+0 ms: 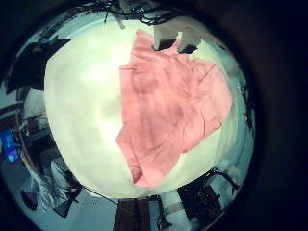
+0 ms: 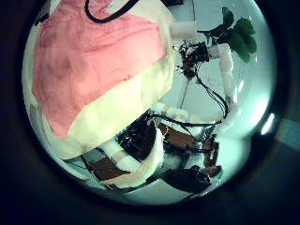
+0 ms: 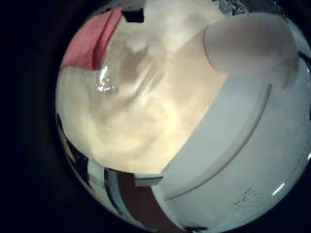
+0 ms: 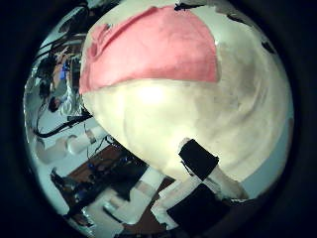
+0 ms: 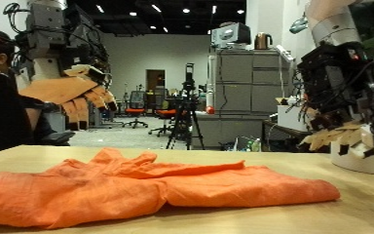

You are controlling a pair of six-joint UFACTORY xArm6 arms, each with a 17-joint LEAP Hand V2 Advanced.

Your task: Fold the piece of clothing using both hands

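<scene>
An orange garment point(image 5: 148, 185) lies spread and wrinkled on the light wooden table point(image 5: 355, 210). My left hand point(image 5: 81, 88) hangs high above the garment's end, fingers relaxed and holding nothing. My right hand point(image 5: 340, 107) hangs above the table just past the garment's other end, fingers relaxed and holding nothing. The left little finger side palm view shows the whole garment point(image 1: 173, 101) on the table point(image 1: 87, 106). The left thumb side palm view shows the garment point(image 2: 94, 56) and my right hand point(image 2: 199, 54). The right thumb side palm view shows the garment point(image 4: 149, 50); the right little finger side palm view shows its edge point(image 3: 92, 44).
The table edge point(image 2: 112, 127) runs close beside the garment. A white round object stands on the table under my right hand. A grey cabinet point(image 5: 245, 93) and tripods stand in the room behind the table.
</scene>
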